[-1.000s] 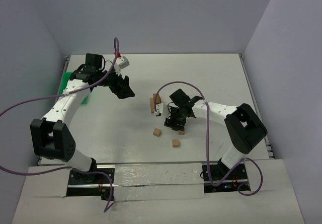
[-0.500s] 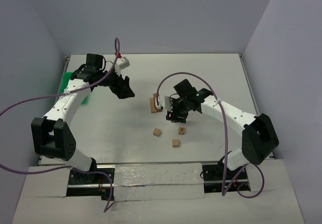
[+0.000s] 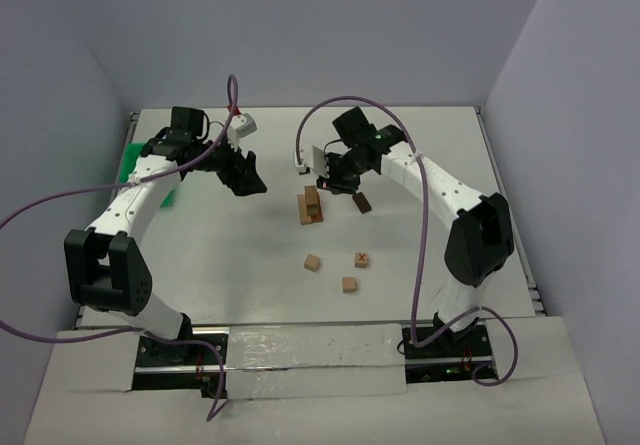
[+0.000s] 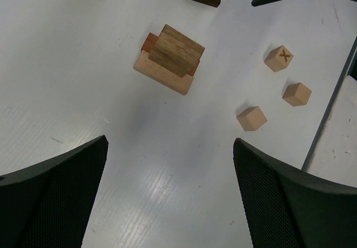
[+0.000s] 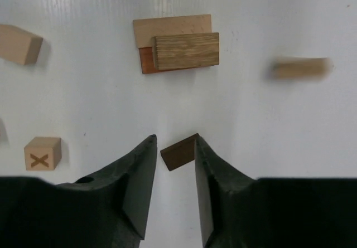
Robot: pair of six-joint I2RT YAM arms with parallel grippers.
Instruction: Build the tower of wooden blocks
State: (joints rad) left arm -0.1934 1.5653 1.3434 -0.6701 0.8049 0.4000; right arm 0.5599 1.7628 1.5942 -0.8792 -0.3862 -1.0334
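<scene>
The tower is a low stack: a tan base bar, a reddish piece and a grained bar on top; it also shows in the left wrist view and the right wrist view. A dark brown block lies on the table to its right. My right gripper hovers above, jaws narrowly open, and the dark block shows between its fingertips. A blurred tan block shows beyond. My left gripper is open and empty, left of the tower.
Three loose cubes lie in front of the tower: a plain one, one marked X and another plain one. A green tray sits at the far left edge under the left arm. Walls ring the table.
My right arm has swung from over the loose cubes to behind and right of the tower. The X cube and the dark brown block now show. The left arm has not moved.
</scene>
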